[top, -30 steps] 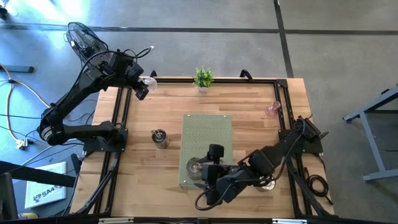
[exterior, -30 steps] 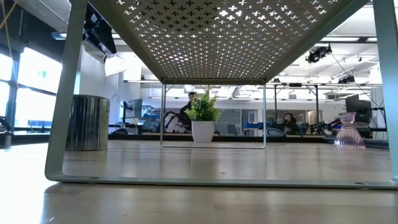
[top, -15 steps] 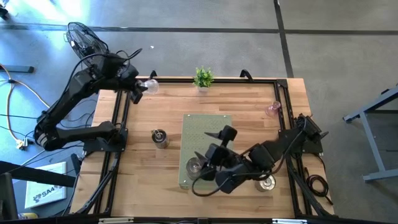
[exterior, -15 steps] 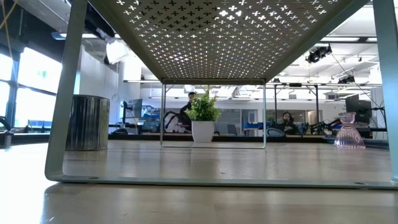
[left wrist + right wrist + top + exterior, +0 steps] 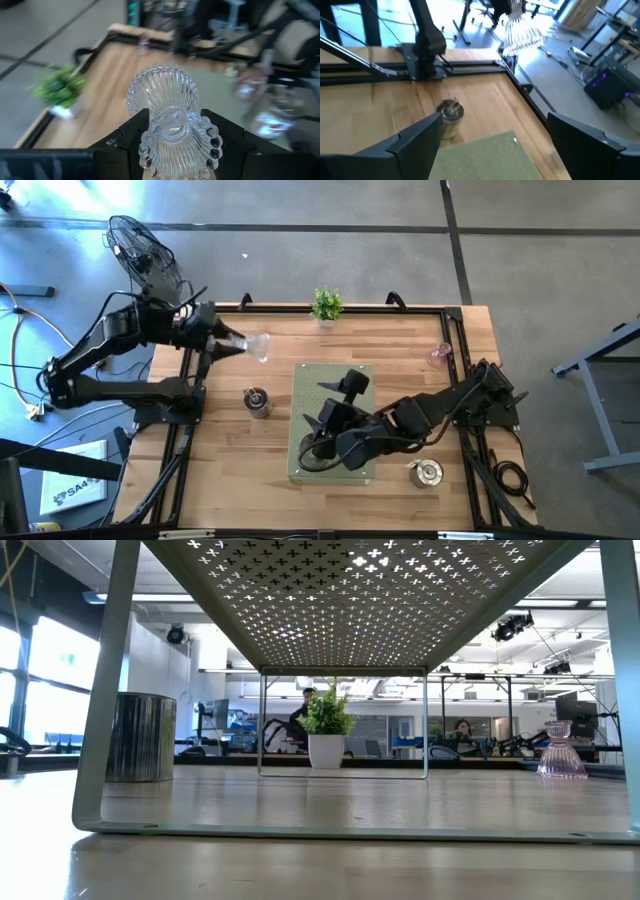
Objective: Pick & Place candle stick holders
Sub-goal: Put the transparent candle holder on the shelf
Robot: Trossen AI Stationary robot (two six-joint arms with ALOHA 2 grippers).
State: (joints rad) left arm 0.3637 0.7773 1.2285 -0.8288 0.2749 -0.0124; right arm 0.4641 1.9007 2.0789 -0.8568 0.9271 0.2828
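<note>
My left gripper (image 5: 232, 344) is at the table's far left, shut on a clear ribbed glass candle stick holder (image 5: 258, 345), which it holds above the wood. My right gripper (image 5: 335, 402) hovers open over the green perforated stand (image 5: 335, 375) with nothing between its fingers (image 5: 415, 142). One silver holder (image 5: 257, 402) stands on the table left of the stand and another (image 5: 427, 472) at the near right. A pink glass holder (image 5: 438, 356) stands near the right edge. A clear holder (image 5: 308, 448) on the stand's near left corner is partly hidden under my right arm. My left gripper pinches the clear holder's beaded end (image 5: 180, 147) between its two fingers (image 5: 125, 142), one on each side. The holder lies about level along the fingers, with its flared ribbed end (image 5: 161, 95) pointing away from the gripper toward the table's right. It is lifted clear of the table.
A small green potted plant (image 5: 326, 305) stands at the far edge's middle. A black frame rail (image 5: 195, 380) runs along the table's left and right sides. In the low view the stand's legs (image 5: 100, 690) straddle the table's middle.
My left gripper has swung from the far left corner toward the near and right, turning so the clear holder now points across the table; the holder stays held and clear. My right gripper has moved from the stand's near part toward its far left, still open.
</note>
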